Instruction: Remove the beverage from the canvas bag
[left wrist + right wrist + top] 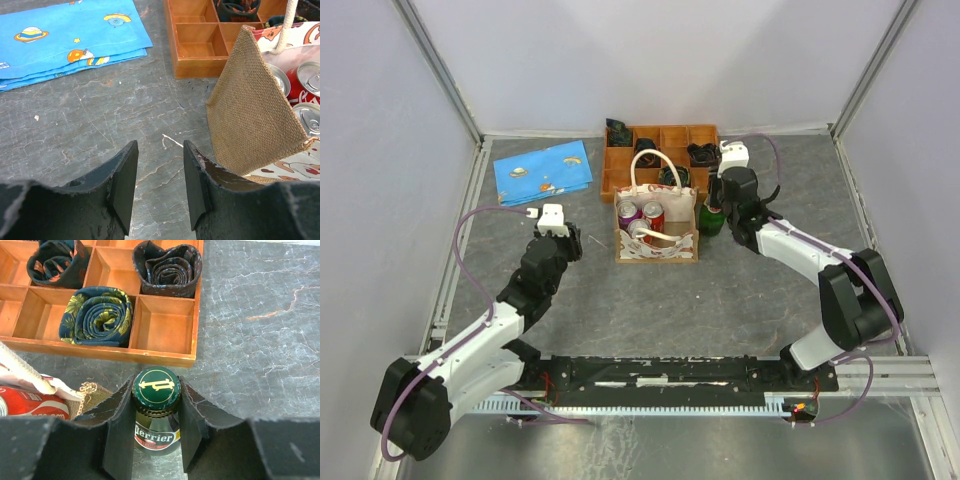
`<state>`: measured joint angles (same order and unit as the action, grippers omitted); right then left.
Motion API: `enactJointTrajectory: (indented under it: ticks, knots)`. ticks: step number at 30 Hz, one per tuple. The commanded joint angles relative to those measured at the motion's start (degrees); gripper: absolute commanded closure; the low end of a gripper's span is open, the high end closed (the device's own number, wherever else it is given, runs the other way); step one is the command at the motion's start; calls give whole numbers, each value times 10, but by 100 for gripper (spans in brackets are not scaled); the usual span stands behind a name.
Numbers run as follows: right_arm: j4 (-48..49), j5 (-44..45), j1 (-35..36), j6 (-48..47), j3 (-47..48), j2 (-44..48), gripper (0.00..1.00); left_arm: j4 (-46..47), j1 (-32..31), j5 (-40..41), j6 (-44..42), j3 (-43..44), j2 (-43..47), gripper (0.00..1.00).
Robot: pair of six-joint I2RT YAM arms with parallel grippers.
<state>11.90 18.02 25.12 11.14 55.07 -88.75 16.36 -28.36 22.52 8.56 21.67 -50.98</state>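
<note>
The cream canvas bag (657,248) stands mid-table with its back handle up and holds three drink cans (640,230). In the left wrist view its burlap side (250,120) and the cans (312,80) show at the right. A green Perrier bottle (155,390) stands upright just outside the bag's right side (711,220). My right gripper (156,386) is shut on the bottle's capped neck, a finger pressing each side. My left gripper (160,150) is open and empty, well above the table to the left of the bag (575,240).
An orange wooden compartment tray (610,185) with rolled ties stands right behind the bag and bottle; its front wall (165,357) is close ahead of the bottle. A folded blue space-print cloth (542,172) lies at the back left. White walls enclose the table.
</note>
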Motion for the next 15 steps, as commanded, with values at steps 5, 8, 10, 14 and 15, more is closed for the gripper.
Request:
enactJointTrajectory:
  ticks: [5, 8, 10, 14, 15]
  knots:
    - [141, 7, 0, -5, -41, 29, 100, 26, 0, -2, 16, 6, 2, 51]
    - [138, 10, 0, -11, -49, 26, 96, 26, 1, -1, 17, 5, 2, 51]
    - [133, 11, 0, -13, -52, 26, 92, 26, 0, -1, 18, 4, 3, 51]
    - [121, 7, 1, -17, -54, 30, 54, 26, 0, -1, 19, 4, 4, 51]
    - [116, 8, 1, -18, -52, 32, 43, 27, 0, -1, 19, 4, 4, 51]
